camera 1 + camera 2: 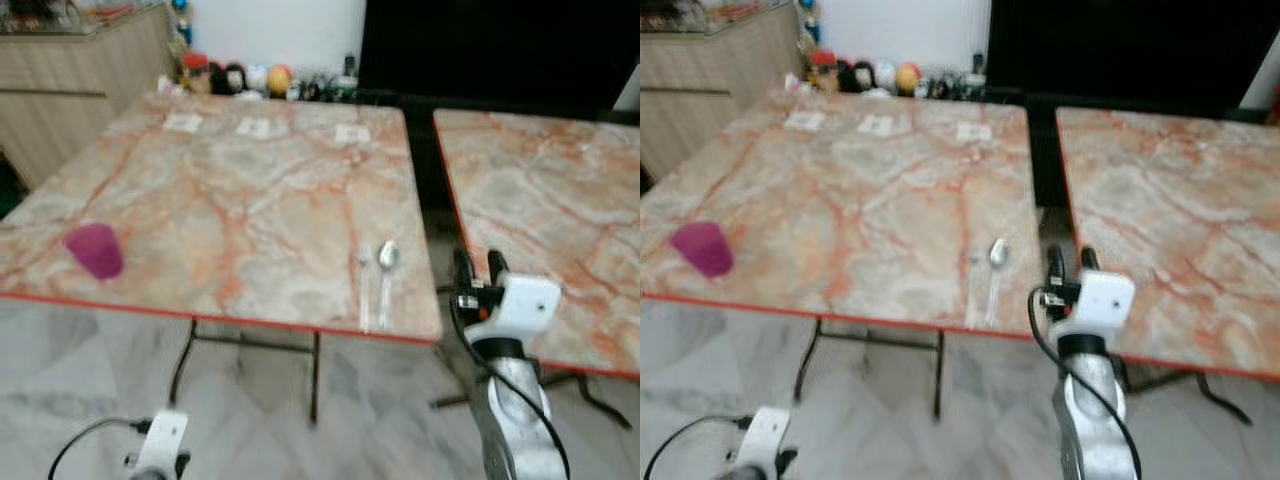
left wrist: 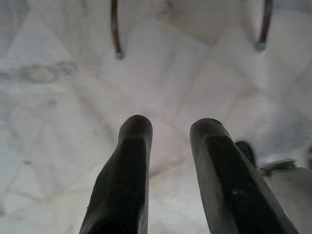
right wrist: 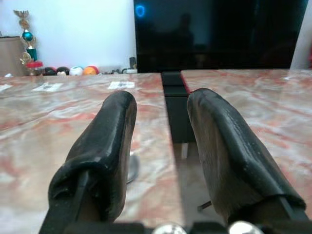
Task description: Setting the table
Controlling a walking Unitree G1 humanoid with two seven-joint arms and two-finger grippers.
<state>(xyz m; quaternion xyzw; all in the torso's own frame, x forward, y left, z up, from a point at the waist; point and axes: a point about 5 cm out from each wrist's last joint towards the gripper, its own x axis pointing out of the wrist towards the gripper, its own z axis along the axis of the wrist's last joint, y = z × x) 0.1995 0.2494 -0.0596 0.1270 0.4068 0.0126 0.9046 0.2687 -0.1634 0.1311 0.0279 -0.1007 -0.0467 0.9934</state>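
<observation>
The left gripper (image 2: pixel 168 131) hangs low over the marble floor (image 2: pixel 58 97), its fingers (image 2: pixel 131 161) parted and holding nothing; two table legs (image 2: pixel 115 29) stand on the floor beyond the tips.

The right gripper (image 1: pixel 480 268) is raised at the gap between the two tables, its fingers (image 3: pixel 109 141) spread and empty. Just beside its left finger, near the front edge of the left table (image 1: pixel 250 190), lie a spoon (image 1: pixel 387 262) and a fork (image 1: pixel 364 285), side by side with handles toward the robot. The right table (image 1: pixel 560 200) lies off the right finger.

Far off to the left of the fingers, a purple cup (image 1: pixel 95 250) stands near the same front edge. Three white papers (image 1: pixel 258 127) lie in a row along the table's far edge. Beyond it, small colourful figures (image 1: pixel 245 78) line the wall, beside a dark screen (image 1: pixel 500 45).
</observation>
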